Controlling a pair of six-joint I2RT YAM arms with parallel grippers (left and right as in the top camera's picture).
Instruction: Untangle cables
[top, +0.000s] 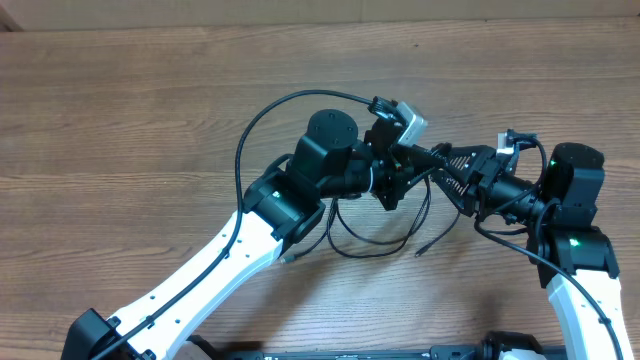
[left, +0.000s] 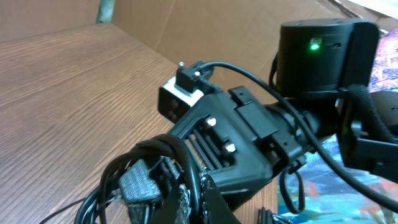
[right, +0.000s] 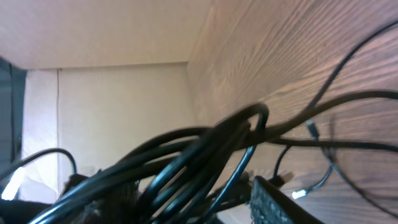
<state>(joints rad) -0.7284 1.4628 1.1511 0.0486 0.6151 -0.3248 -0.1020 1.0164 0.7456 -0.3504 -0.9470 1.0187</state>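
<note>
- Two arms meet over the middle of the wooden table (top: 150, 120), their grippers nose to nose.
- Coming in from the left, the left gripper (top: 393, 180) has its fingers pressed together, pinching a bunch of the cables (top: 385, 235).
- Its own wrist camera shows those black cords (left: 180, 155) looped around a grey textured pad (left: 134, 186).
- Facing it, just beside it, is the right gripper (top: 447, 172). The cords crowd so close to its camera that I cannot tell whether its fingers are spread or clamped.
- From the spot where the grippers meet, thin loops droop toward the wood on the near side.
- One silvery plug tip (top: 421, 252) lies on the table below the right gripper.
- Another loose end (top: 285, 260) lies beside the left arm.
- From the right wrist, a thick bundle of cords (right: 205, 149) crosses the view, with single strands trailing over the wood behind it.
</note>
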